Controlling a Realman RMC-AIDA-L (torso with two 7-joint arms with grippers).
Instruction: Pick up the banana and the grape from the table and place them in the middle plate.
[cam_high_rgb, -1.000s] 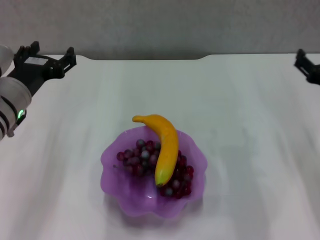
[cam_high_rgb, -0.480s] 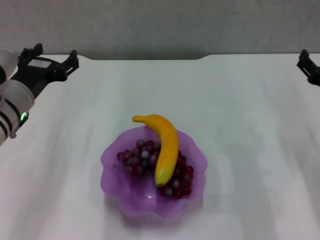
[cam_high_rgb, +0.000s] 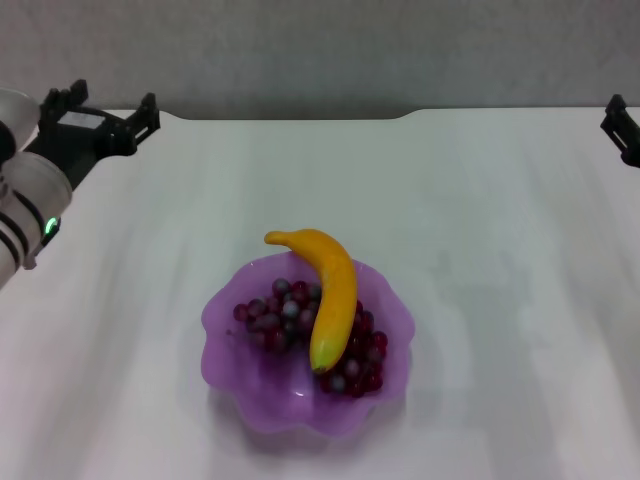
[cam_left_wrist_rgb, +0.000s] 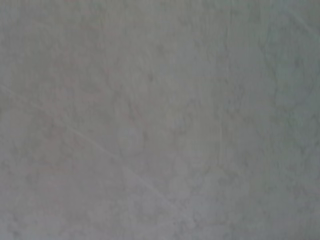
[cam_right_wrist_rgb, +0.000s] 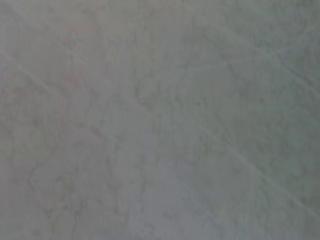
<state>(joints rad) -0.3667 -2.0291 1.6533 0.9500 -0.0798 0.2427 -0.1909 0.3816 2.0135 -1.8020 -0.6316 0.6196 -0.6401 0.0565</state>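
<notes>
The banana lies across the purple scalloped plate in the head view, resting on top of the bunch of dark red grapes. The plate stands on the white table, front and centre. My left gripper is at the far left corner of the table, well away from the plate, open and empty. My right gripper shows only partly at the far right edge of the view. Both wrist views show only a plain grey-white surface.
The table's far edge has a notch in front of a grey wall. Nothing else stands on the tabletop around the plate.
My left gripper has drawn slightly back and to the right near the far left corner. My right gripper has slid further out past the right edge. The fruit and the plate have not moved.
</notes>
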